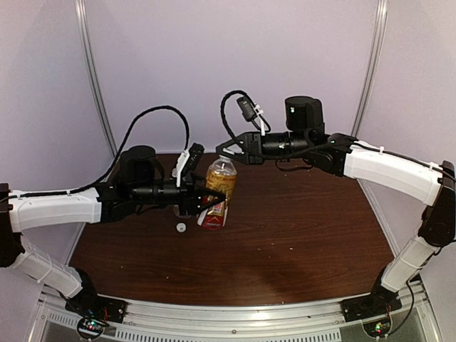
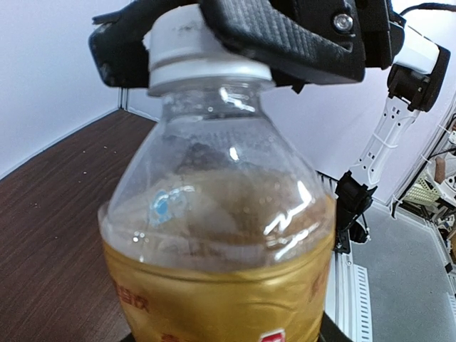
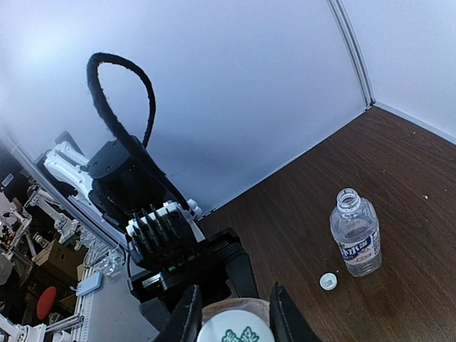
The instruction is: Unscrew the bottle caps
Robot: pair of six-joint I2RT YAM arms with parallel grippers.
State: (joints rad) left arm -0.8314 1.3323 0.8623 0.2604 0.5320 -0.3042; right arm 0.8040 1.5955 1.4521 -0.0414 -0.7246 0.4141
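My left gripper is shut on the amber bottle with the red-yellow label and holds it upright over the table; the bottle fills the left wrist view. Its white cap is on the neck. My right gripper comes from the right, nearly level, and its black fingers are closed on either side of that cap. The clear bottle with the white-blue label stands open on the table. Its loose white cap lies beside it and also shows in the top view.
The dark wooden table is enclosed by pale walls at the back and sides. The clear bottle stands just behind my left gripper, mostly hidden in the top view. A metal rail runs along the near edge.
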